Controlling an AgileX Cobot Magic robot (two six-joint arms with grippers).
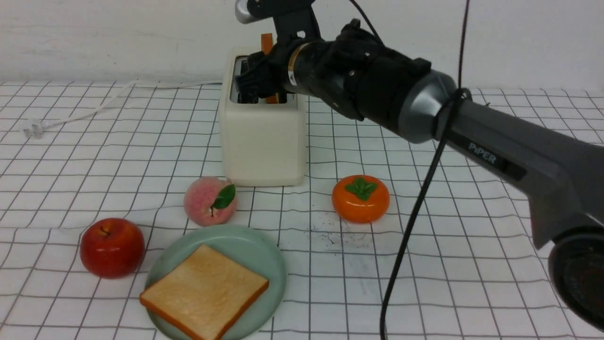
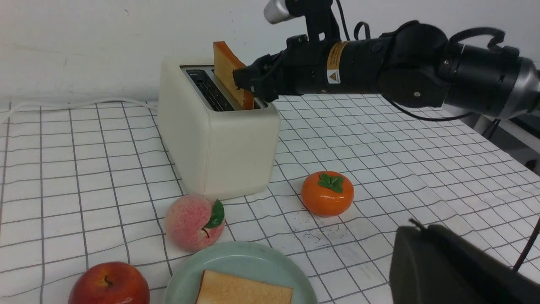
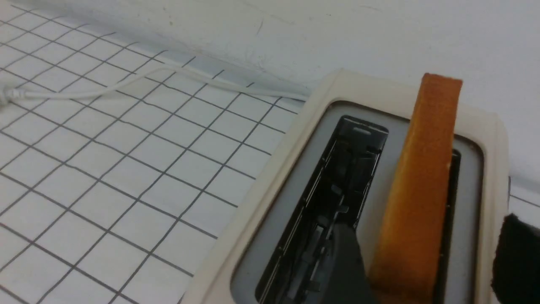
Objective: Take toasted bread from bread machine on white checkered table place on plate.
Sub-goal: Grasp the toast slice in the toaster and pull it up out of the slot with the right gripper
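Note:
The cream bread machine [image 1: 262, 141] stands at the back of the white checkered table [image 1: 472, 264]. One toasted bread slice [image 1: 267, 43] stands upright in its right slot; the left slot is empty. My right gripper [image 1: 257, 82] is open over the toaster top and straddles this slice [image 3: 422, 190], one finger [image 3: 341, 261] at the empty slot, the other [image 3: 517, 257] outside the toaster's edge. A second slice [image 1: 205, 290] lies flat on the mint-green plate [image 1: 269, 255] at the front. My left gripper [image 2: 422, 236] shows only in the left wrist view, shut and empty, high over the cloth right of the plate.
A red apple [image 1: 112, 246] sits left of the plate, a pink peach [image 1: 210, 200] behind it, and an orange persimmon [image 1: 361, 198] right of the toaster's front. The white cord [image 1: 94, 106] trails to the back left. A black cable [image 1: 415, 208] hangs from the right arm.

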